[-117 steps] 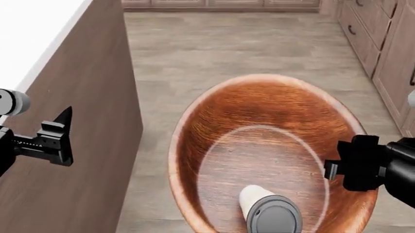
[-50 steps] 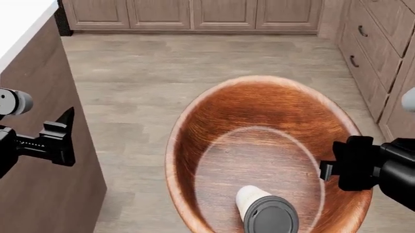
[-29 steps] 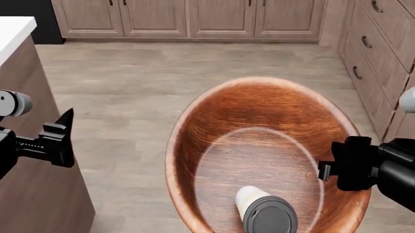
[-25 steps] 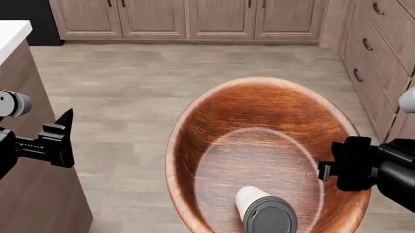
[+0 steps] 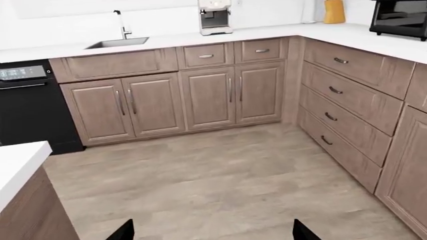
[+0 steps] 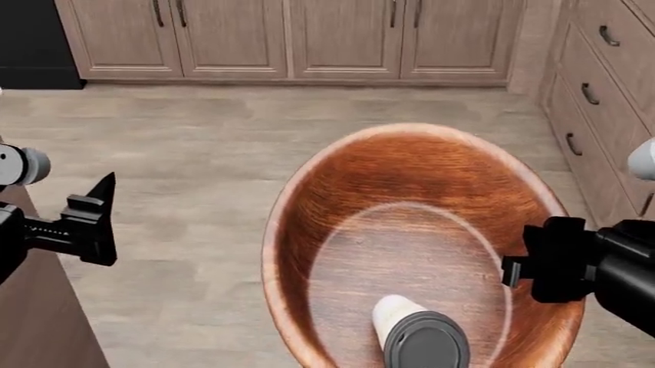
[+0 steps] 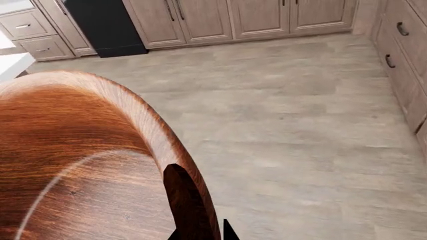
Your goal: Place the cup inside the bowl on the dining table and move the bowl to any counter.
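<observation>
The bowl, large and of reddish-brown wood, hangs over the floor in the middle of the head view. The cream cup lies on its side inside, grey lid toward me. My right gripper is shut on the bowl's right rim; the right wrist view shows the rim pinched between the fingers of that gripper. My left gripper is open and empty, off to the bowl's left. The counter with its sink runs along the far wall. A corner of the dining table shows at the left.
Wooden base cabinets stand under the counter, and a drawer bank lines the right side. A black appliance sits left of the sink. A coffee machine, a yellow bottle and a black oven stand on the counter.
The head view has swung: the white-topped table slid out to the left and the far cabinets came into view. Bowl, cup and both grippers keep their places in the view.
</observation>
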Controlling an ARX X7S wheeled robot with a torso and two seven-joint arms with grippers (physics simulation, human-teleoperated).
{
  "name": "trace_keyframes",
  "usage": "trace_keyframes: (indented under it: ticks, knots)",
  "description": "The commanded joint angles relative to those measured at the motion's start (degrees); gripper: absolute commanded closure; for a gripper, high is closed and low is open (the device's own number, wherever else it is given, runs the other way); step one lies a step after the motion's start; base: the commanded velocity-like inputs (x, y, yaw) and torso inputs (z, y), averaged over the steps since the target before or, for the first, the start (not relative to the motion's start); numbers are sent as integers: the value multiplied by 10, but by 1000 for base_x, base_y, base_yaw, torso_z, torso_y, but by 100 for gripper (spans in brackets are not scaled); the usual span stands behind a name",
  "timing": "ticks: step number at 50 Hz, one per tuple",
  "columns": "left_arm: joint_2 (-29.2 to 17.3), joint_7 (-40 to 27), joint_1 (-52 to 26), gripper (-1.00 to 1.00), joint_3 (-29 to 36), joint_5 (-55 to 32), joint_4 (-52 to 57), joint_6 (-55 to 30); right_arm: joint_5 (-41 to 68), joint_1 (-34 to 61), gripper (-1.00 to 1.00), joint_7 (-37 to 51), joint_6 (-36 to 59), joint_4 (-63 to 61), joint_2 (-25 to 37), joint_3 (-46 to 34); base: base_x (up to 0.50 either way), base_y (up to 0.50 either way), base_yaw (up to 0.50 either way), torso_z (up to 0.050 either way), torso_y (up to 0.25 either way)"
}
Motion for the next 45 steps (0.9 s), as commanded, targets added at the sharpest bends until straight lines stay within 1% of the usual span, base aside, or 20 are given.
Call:
trace_keyframes:
  ticks: [1,9,19,27,31,45]
  knots:
    - [3,0,-3,-100,4,2,-3,2,2,27,100,-2,10,6,-5,3,500,-16,0,0,0]
    - [-3,4,3,-100,1,0,-2,6,-4,39,100,-4,17,11,-12,-3,500,-14,0,0,1]
    - [6,3,-3,-100,11,8,-8,8,0,33,100,-5,13,11,-7,1,500,-13,0,0,2]
    - [-5,10,3,-100,1,2,-6,14,-11,41,100,-11,13,19,-16,-4,500,-13,0,0,1]
    - [2,7,1,-100,6,8,-7,19,-13,35,100,-14,7,17,-16,-3,500,-13,0,0,2]
    - [-3,9,2,-100,8,12,-7,24,-18,50,100,-19,15,17,-21,-8,500,-7,0,0,1]
